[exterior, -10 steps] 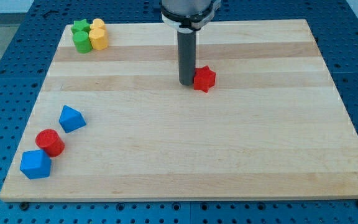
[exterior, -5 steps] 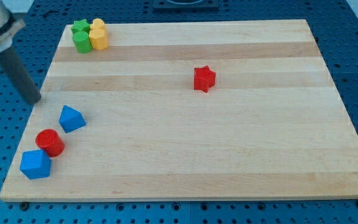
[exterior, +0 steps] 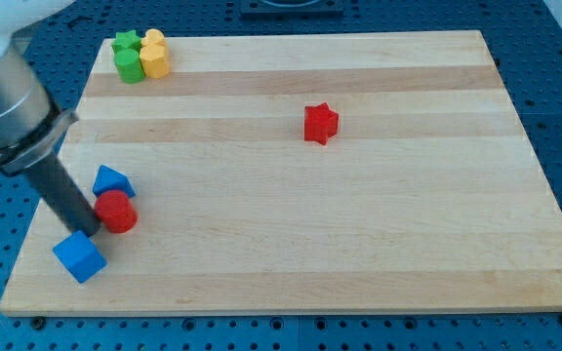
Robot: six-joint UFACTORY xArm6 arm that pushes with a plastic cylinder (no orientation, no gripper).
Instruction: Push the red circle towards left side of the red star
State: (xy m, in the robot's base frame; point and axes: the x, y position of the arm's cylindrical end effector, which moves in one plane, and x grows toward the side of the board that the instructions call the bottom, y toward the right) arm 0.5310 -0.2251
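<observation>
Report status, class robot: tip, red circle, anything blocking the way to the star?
My tip at red circle's left edge. Red star far to view's right. Blue blocks flank the circle; path rightward open.

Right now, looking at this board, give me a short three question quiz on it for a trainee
1. True or false: my tip sits at the view's left of the red circle, close against it.
2. Multiple choice: where does the red star lie from the red circle? A) up and to the view's right B) straight below C) to the view's left
3. Fill in: the green and yellow blocks cluster at the board's top ____ corner.

Key: 1 true; 2 A; 3 left.
</observation>
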